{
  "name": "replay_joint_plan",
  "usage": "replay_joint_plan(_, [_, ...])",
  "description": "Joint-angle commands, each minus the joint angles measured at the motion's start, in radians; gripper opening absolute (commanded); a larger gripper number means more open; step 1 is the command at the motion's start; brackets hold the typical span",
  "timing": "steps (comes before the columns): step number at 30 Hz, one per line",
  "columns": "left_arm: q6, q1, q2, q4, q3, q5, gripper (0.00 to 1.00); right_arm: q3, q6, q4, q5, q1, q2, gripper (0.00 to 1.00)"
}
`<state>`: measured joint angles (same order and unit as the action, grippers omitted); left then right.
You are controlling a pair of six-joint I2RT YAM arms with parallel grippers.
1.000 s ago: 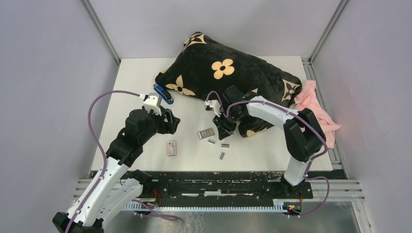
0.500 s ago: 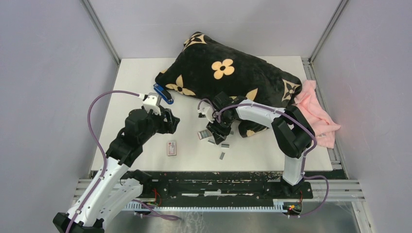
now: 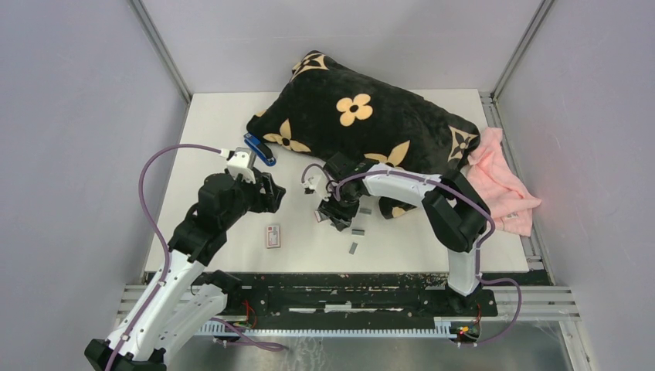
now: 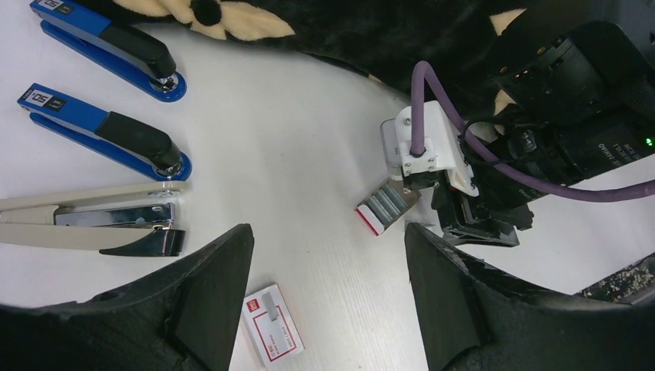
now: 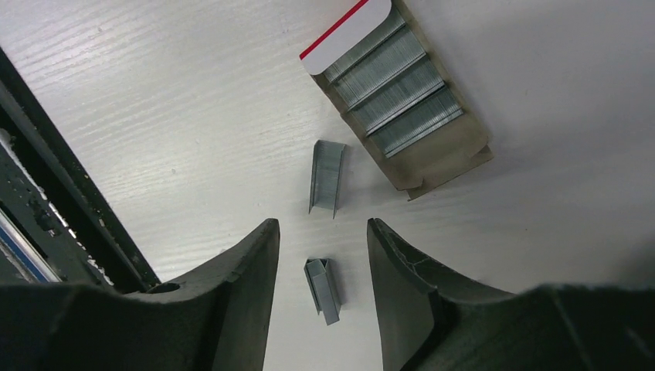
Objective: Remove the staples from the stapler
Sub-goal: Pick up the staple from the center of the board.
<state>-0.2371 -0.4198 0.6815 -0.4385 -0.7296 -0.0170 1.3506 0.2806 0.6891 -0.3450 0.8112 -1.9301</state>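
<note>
Staple strip [image 5: 323,290] flat on table [image 5: 154,116] between my right claw [image 5: 322,228] tips; claw spread, strip untouched; second strip [image 5: 327,176] just beyond.

Dull grey metal staples [image 5: 327,176], brown card tray [image 5: 444,164], matt white grained tabletop [image 5: 154,116], plush black cushion [image 3: 363,108]

This was a robotics lab test cell, not a lived-in room. A white table [image 3: 216,124] stood boxed in by plain grey panels [image 3: 69,116] held in aluminium framing [image 3: 161,50]. A left arm [image 3: 208,220] and a right arm [image 3: 456,209] rose from a slotted metal rail [image 3: 541,300] at the near edge, trailing purple cables [image 3: 185,146]. A flower-print pillow [image 3: 355,108], pink cloth [image 3: 502,178] and staplers [image 4: 100,135] lay about as loose props.
</note>
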Motion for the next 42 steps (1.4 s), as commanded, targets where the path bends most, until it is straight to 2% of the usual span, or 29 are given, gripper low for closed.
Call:
replay_joint_plan(1, [0.044, 0.009, -0.009, 0.055, -0.001, -0.026, 0.79, 0.043, -0.006, -0.022, 0.076, 0.021, -0.017, 0.53])
replay_joint_plan(12, [0.043, 0.013, -0.009, 0.057, -0.001, -0.030, 0.79, 0.053, -0.018, -0.030, 0.112, 0.056, -0.040, 0.50])
replay_joint_plan(28, [0.043, 0.015, -0.015, 0.057, 0.001, -0.032, 0.79, 0.062, -0.001, -0.023, 0.197, 0.098, -0.056, 0.30])
replay_joint_plan(32, [0.044, 0.014, -0.015, 0.057, 0.001, -0.032, 0.79, 0.057, 0.026, -0.010, 0.195, 0.098, -0.040, 0.25])
replay_joint_plan(42, [0.045, 0.014, -0.021, 0.057, 0.001, -0.032, 0.79, 0.014, 0.164, 0.032, 0.143, 0.098, 0.026, 0.21])
